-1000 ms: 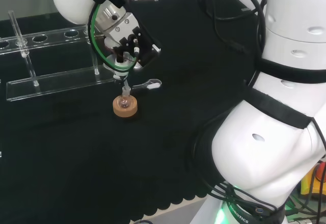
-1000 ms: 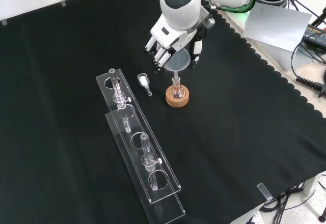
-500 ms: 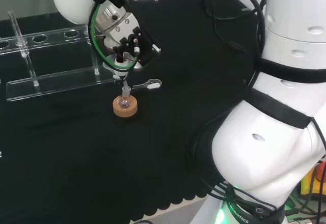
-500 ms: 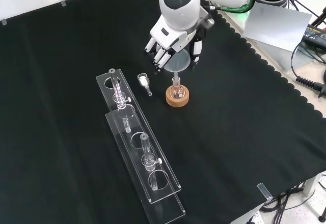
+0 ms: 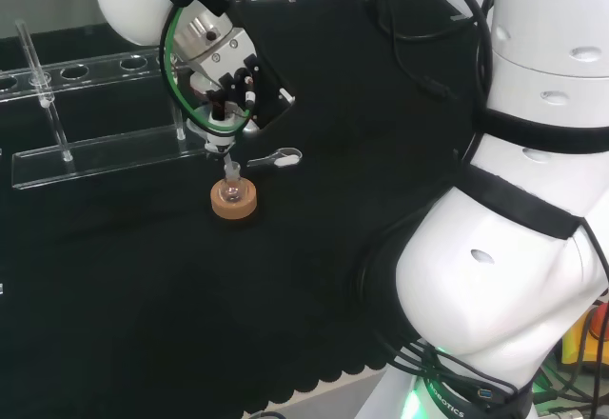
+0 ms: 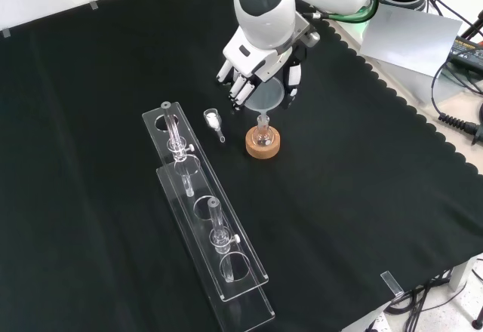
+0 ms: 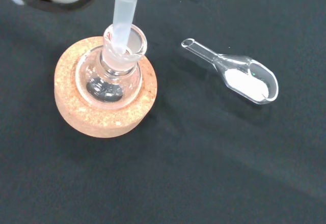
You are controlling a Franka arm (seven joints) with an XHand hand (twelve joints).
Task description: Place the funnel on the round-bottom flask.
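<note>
One clear plastic funnel (image 6: 269, 96), pinched in my curled hand (image 6: 256, 66), its stem inside the one round-bottom glass flask (image 7: 109, 76) below.

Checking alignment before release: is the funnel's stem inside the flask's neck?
Yes: in the wrist view the funnel stem dips into the open neck of the round-bottom flask on its cork ring.

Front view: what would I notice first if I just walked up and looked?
Probably the black and white hand near the top, curled round a clear funnel. Just below, the funnel's stem dips into a small round-bottom flask on a cork ring. To their left lies a little glass scoop holding white powder.
</note>
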